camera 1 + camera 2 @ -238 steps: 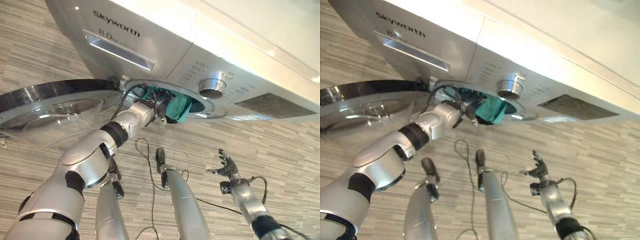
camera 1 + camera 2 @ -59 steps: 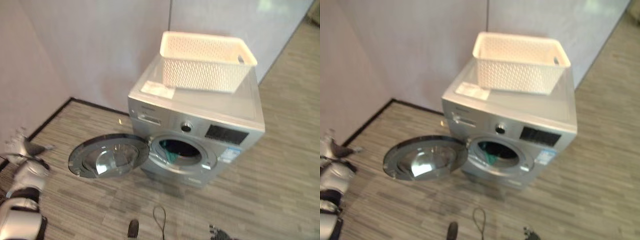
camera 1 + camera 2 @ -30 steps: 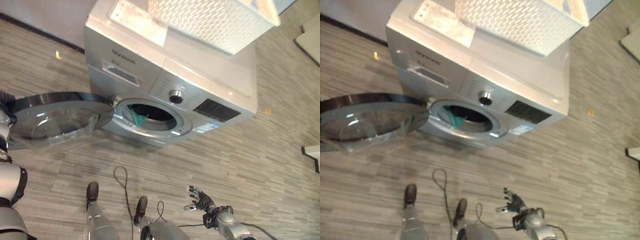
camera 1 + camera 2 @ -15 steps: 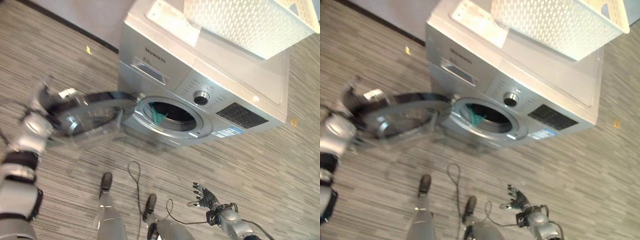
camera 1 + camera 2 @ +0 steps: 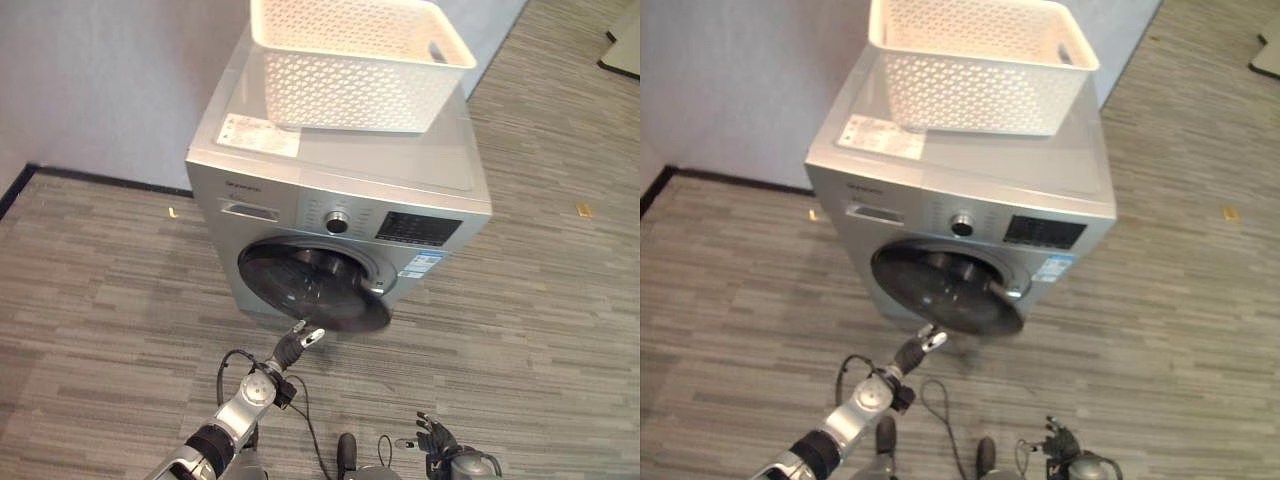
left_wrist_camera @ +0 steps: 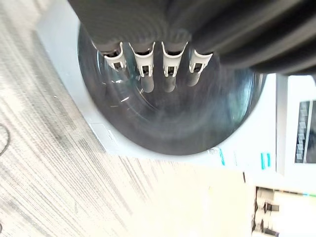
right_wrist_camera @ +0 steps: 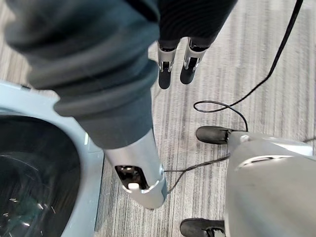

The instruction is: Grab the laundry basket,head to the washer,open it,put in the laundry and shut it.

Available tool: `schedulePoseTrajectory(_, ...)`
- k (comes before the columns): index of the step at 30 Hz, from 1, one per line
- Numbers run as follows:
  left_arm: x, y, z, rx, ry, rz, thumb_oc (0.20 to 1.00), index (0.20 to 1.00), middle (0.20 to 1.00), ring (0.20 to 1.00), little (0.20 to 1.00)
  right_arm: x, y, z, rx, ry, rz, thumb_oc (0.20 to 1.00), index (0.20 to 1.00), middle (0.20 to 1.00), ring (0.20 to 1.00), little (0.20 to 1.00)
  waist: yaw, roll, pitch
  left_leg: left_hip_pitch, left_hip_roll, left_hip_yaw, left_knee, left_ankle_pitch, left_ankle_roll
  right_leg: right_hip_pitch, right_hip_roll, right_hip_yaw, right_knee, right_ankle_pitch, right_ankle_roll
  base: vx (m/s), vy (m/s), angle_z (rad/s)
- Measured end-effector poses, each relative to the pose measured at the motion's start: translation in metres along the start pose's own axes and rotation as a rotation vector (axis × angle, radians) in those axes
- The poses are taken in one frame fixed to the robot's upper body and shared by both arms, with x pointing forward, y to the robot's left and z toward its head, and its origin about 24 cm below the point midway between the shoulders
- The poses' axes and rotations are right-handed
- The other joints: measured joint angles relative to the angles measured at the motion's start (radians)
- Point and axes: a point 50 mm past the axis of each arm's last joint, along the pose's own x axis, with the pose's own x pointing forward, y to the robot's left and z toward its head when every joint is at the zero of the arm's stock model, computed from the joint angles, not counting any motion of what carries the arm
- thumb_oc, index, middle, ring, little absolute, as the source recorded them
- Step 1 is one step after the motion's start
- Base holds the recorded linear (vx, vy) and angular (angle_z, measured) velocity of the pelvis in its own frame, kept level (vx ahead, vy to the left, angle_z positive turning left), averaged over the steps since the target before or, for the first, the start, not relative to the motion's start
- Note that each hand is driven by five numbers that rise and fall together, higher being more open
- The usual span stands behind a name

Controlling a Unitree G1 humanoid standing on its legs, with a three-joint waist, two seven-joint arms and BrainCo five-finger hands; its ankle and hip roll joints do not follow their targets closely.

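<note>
The one silver front-loading washing machine (image 5: 340, 200) stands at twelve o'clock from the left hand (image 5: 292, 345), whose straight, fully open fingers (image 6: 145, 71) reach toward the lower rim of the round dark glass door (image 5: 312, 285), which lies nearly closed over the drum opening; whether they touch it I cannot tell. One white perforated plastic laundry basket (image 5: 355, 60) sits on the washer's top, well apart from both hands. At five o'clock, low near the grey striped floor (image 5: 100, 290), the right hand (image 5: 436, 440) hangs with loosely parted fingers holding nothing.
</note>
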Motion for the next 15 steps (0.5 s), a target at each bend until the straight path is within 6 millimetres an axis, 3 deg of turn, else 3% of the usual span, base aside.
schedulePoseTrajectory(7, 0.004, -0.01, 0.024, 0.036, -0.1, -0.072, 1.0, 1.0, 1.0, 1.0, 1.0, -0.006, -0.017, -0.025, -0.026, 0.093, -0.068, 1.0, 1.0, 1.0, 1.0, 1.0, 0.005, 0.048, -0.035, 0.029, 0.026, 0.019, -0.005, -0.004, -0.008, 0.02, 0.02, 0.014, -0.008, 0.0, -0.015, 0.01, -0.024, -0.1)
schedulePoseTrajectory(9, 0.0, -0.008, 0.022, 0.037, -0.104, -0.084, 1.0, 1.0, 1.0, 1.0, 1.0, -0.007, -0.019, -0.026, -0.046, 0.1, -0.083, 1.0, 1.0, 1.0, 1.0, 1.0, 0.005, 0.061, -0.038, 0.034, 0.032, 0.016, -0.005, 0.0, -0.013, 0.028, 0.026, 0.014, -0.008, 0.002, -0.018, 0.0, 0.0, 0.0)
schedulePoseTrajectory(15, -0.035, 0.0, -0.036, -0.162, 0.053, -0.019, 1.0, 1.0, 1.0, 1.0, 1.0, -0.008, -0.02, -0.032, -0.05, 0.122, -0.09, 1.0, 1.0, 1.0, 1.0, 1.0, 0.031, 0.101, -0.038, 0.061, 0.03, -0.013, -0.006, -0.003, -0.013, 0.072, 0.028, -0.018, -0.008, -0.01, -0.027, 0.0, 0.016, 0.15)
